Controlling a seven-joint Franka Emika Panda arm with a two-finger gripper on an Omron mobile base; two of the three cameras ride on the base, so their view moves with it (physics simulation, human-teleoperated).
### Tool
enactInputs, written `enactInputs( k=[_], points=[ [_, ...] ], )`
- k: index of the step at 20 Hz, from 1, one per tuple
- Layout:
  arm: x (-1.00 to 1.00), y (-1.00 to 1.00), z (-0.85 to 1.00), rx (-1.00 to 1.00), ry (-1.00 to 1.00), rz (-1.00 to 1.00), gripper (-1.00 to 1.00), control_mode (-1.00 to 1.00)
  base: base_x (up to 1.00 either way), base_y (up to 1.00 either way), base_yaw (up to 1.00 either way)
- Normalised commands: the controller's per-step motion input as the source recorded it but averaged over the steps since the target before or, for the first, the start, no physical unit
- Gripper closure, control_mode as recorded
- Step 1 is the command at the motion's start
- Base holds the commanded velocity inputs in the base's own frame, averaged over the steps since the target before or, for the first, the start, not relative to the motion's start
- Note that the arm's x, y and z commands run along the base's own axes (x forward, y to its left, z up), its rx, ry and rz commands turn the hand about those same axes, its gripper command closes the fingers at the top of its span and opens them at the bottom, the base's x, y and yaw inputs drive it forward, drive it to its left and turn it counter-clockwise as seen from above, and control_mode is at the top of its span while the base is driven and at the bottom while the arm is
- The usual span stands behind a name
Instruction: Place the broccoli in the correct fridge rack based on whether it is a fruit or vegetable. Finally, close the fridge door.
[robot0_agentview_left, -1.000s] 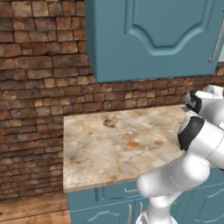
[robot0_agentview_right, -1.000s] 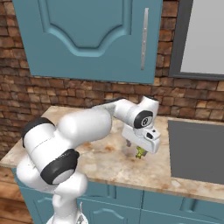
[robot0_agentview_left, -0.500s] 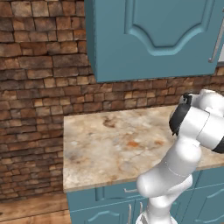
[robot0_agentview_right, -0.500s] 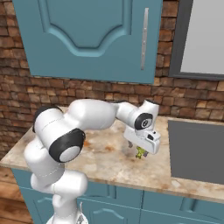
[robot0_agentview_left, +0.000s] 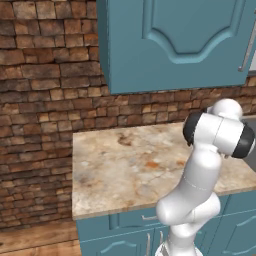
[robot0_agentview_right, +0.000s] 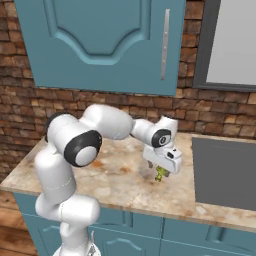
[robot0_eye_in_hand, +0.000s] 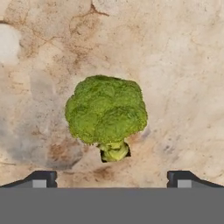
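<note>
The broccoli (robot0_eye_in_hand: 106, 109) lies on the marbled counter (robot0_agentview_right: 115, 175), a green floret clump with a short pale stem. My gripper (robot0_agentview_right: 161, 169) hangs straight above it, pointing down, with the broccoli (robot0_agentview_right: 160, 174) peeking out just beneath the hand. In the hand view the gripper (robot0_eye_in_hand: 111, 179) is open: its two dark fingertips (robot0_eye_in_hand: 41, 178) stand wide apart at the bottom, the stem roughly centred between them, and nothing is held. The fridge rack and the fridge door are out of view.
A dark flat cooktop (robot0_agentview_right: 225, 172) is set into the counter just right of the broccoli. Blue wall cabinets (robot0_agentview_right: 100, 40) with a bar handle (robot0_agentview_right: 163, 45) hang above, in front of a brick wall (robot0_agentview_left: 45, 110). The counter's front edge (robot0_agentview_left: 130, 206) is close.
The arm's elbow has swung round toward the wall side and folded in. The hand has stayed over the broccoli, a little lower, still open. The broccoli has not moved.
</note>
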Motion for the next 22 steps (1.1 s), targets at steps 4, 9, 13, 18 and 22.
enactInputs(
  k=[4, 9, 13, 18, 22],
  points=[
    [0.20, -0.04, -0.46, -0.06, 0.00, 0.00, -1.00, -1.00, 0.00, 0.00, 0.00],
    [0.16, -0.22, -0.43, -0.04, 0.00, 0.00, -1.00, -1.00, 0.00, 0.00, 0.00],
    [0.11, -0.23, -0.29, -0.01, 0.00, 0.00, -1.00, -1.00, 0.00, 0.00, 0.00],
    [0.03, 0.00, -0.30, 0.00, 0.00, 0.00, 1.00, -1.00, 0.00, 0.00, 0.00],
    [-0.01, 0.00, 0.00, 0.00, 0.00, 0.00, 1.00, -1.00, 0.00, 0.00, 0.00]
  ],
)
